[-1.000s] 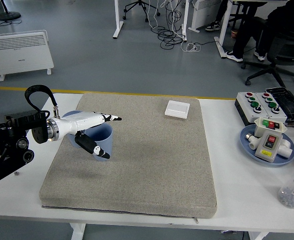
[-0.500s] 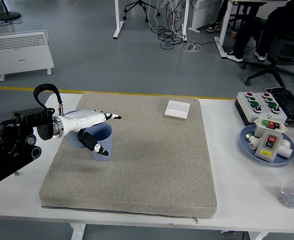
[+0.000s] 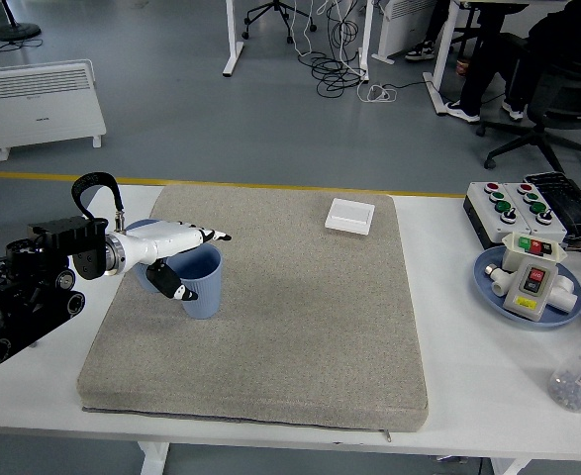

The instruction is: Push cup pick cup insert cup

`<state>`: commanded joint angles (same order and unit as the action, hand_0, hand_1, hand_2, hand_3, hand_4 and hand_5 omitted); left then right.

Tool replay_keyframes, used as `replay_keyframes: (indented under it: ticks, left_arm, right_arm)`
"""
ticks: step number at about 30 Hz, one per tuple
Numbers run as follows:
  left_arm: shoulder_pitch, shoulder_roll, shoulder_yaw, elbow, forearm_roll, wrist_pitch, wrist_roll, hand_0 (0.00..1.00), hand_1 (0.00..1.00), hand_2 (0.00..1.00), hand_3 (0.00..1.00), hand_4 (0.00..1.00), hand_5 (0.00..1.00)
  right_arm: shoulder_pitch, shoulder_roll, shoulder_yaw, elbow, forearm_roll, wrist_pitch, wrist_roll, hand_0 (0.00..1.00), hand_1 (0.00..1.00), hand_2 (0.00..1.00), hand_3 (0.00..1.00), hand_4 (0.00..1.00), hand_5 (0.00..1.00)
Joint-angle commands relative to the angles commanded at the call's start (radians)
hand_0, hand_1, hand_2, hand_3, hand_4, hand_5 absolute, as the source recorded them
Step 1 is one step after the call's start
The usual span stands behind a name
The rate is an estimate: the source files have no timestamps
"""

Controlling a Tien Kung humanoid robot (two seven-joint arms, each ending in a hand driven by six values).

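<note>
A blue cup (image 3: 203, 284) stands upright on the left part of the grey mat (image 3: 300, 317). A second, paler blue cup (image 3: 140, 228) shows partly behind my left hand (image 3: 193, 262), near the mat's left edge. The hand reaches in from the left. Its white fingers (image 3: 196, 236) stretch out straight along the far side of the nearer cup's rim, and its dark thumb lies against that cup's left wall. The fingers are not curled round the cup, which rests on the mat. My right arm is out of view.
A small white square box (image 3: 350, 215) lies at the mat's far edge. At the right stand a button box (image 3: 518, 203) and a blue plate (image 3: 488, 280) with switch parts, plus a clear bottle (image 3: 579, 381). A seated person shows at top right.
My left hand has drawn back a little to the left. Its thumb has slid from the front of the nearer cup to its left wall. The cup has hardly shifted.
</note>
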<state>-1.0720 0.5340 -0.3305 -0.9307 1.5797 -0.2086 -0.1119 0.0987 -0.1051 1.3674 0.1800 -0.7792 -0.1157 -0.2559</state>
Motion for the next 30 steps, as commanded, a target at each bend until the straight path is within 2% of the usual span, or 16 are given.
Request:
replay_keyframes:
  ticks: [5, 6, 11, 12, 17, 18, 23, 24, 29, 30]
  left_arm:
    - [0.000, -0.007, -0.001, 0.012, 0.007, 0.012, -0.023, 0.868, 0.904, 0.998, 0.997, 0.673, 0.002]
    - [0.000, -0.008, 0.000, 0.013, 0.009, 0.015, -0.028, 0.770, 0.843, 0.967, 0.913, 0.528, 0.002]
    - [0.002, -0.009, 0.003, 0.017, 0.007, 0.018, -0.038, 0.770, 0.843, 0.967, 0.913, 0.528, 0.002]
    - [0.004, -0.009, 0.002, 0.018, 0.005, 0.018, -0.040, 0.722, 0.781, 0.920, 0.854, 0.521, 0.002]
    - [0.008, -0.010, 0.002, 0.018, 0.001, 0.018, -0.046, 0.722, 0.781, 0.920, 0.854, 0.521, 0.002]
    - [0.009, -0.011, 0.003, 0.018, 0.002, 0.019, -0.048, 0.620, 0.695, 0.816, 0.740, 0.491, 0.002]
    - [0.014, -0.009, 0.006, 0.012, 0.004, 0.026, -0.059, 0.620, 0.695, 0.816, 0.740, 0.491, 0.002]
    - [0.014, -0.008, 0.006, 0.011, 0.005, 0.027, -0.059, 0.572, 0.632, 0.726, 0.704, 0.451, 0.002]
    - [0.029, 0.008, -0.029, -0.022, 0.016, 0.025, -0.050, 0.572, 0.632, 0.726, 0.704, 0.451, 0.002]
    - [0.032, 0.011, -0.038, -0.030, 0.017, 0.024, -0.048, 0.568, 0.620, 0.699, 0.692, 0.437, 0.002]
  right_arm:
    - [0.001, 0.000, 0.001, 0.000, -0.003, 0.000, 0.000, 0.750, 0.610, 0.586, 0.583, 0.106, 0.574]
    - [0.001, 0.000, 0.001, 0.000, -0.004, 0.000, -0.001, 0.750, 0.610, 0.586, 0.583, 0.106, 0.574]
    - [0.001, -0.001, 0.002, 0.000, -0.004, 0.000, -0.001, 0.750, 0.610, 0.586, 0.583, 0.106, 0.574]
    - [0.001, 0.000, 0.001, 0.000, -0.002, 0.000, 0.000, 0.750, 0.610, 0.586, 0.583, 0.107, 0.574]
    - [-0.001, 0.000, 0.001, 0.000, -0.001, 0.000, 0.000, 0.750, 0.610, 0.586, 0.583, 0.107, 0.574]
    - [-0.001, 0.000, 0.001, 0.000, -0.001, 0.000, 0.000, 0.750, 0.610, 0.586, 0.583, 0.107, 0.574]
    - [-0.004, 0.000, 0.001, 0.000, -0.003, 0.000, 0.000, 0.750, 0.610, 0.586, 0.583, 0.107, 0.574]
    - [-0.004, 0.000, 0.001, 0.000, -0.003, 0.000, 0.000, 0.750, 0.610, 0.586, 0.583, 0.107, 0.573]
    - [-0.007, 0.001, 0.002, 0.000, -0.002, -0.001, 0.000, 0.750, 0.610, 0.586, 0.583, 0.107, 0.573]
    - [-0.008, 0.000, 0.003, 0.000, -0.002, -0.001, 0.000, 0.750, 0.610, 0.586, 0.583, 0.108, 0.574]
